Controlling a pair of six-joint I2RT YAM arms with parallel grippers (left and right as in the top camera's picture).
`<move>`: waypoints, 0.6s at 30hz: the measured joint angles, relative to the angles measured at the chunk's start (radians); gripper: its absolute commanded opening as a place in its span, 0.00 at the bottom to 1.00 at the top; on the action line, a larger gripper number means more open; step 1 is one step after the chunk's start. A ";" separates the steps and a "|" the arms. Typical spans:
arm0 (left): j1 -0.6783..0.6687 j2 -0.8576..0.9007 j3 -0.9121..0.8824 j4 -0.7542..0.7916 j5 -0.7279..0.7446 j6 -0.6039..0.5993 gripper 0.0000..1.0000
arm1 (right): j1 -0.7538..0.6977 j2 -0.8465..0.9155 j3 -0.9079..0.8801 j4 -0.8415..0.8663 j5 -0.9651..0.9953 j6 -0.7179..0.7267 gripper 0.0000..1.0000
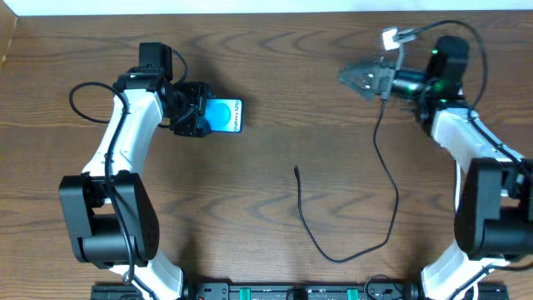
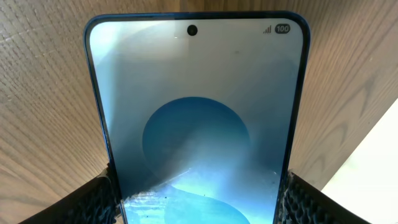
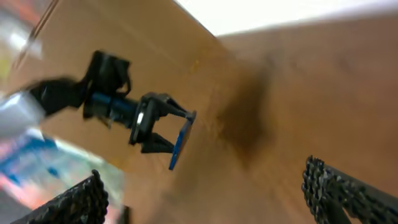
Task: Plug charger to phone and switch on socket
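The phone (image 1: 225, 115) is held at about 10 o'clock above the surface (image 1: 250, 217), screen up. Its long axis runs 9 to 3. My left hand (image 1: 202, 115) is clamped on its 9 o'clock end, with the pads (image 2: 93, 202) pressed against both long edges. The end with the camera hole points away from that hand, toward 3 o'clock. The opposite end is hidden inside the grip. I judge that the port, if it is on that hidden end, is covered for now.

The cable tip (image 1: 296, 170) lies loose near the middle of the surface, at about 4 o'clock from the phone and well apart from it. The cable (image 1: 387, 192) loops from the tip down toward 6 o'clock. It then climbs to my right hand (image 1: 351, 77) at 1 o'clock.

The right hand is blurred in the overhead view. In its wrist view the fingers (image 3: 74, 199) stand wide apart with nothing between them. The tip lies at about 7 o'clock from this hand, and the two hands are roughly equally far from it. Only the right is free, so I judge the pickup falls to it.

The white piece (image 1: 390, 37) just beyond the right hand at 12 o'clock is part of that arm's camera mount.
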 measured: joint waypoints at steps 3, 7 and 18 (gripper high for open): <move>0.000 0.000 0.000 0.000 0.000 -0.006 0.07 | 0.044 0.028 0.000 -0.021 0.045 0.101 0.99; -0.007 0.000 0.000 0.000 0.000 -0.009 0.07 | 0.100 0.039 0.000 -0.030 0.080 0.156 0.99; -0.104 0.000 0.000 0.011 0.000 -0.042 0.07 | 0.166 0.039 0.003 -0.103 0.143 0.167 0.99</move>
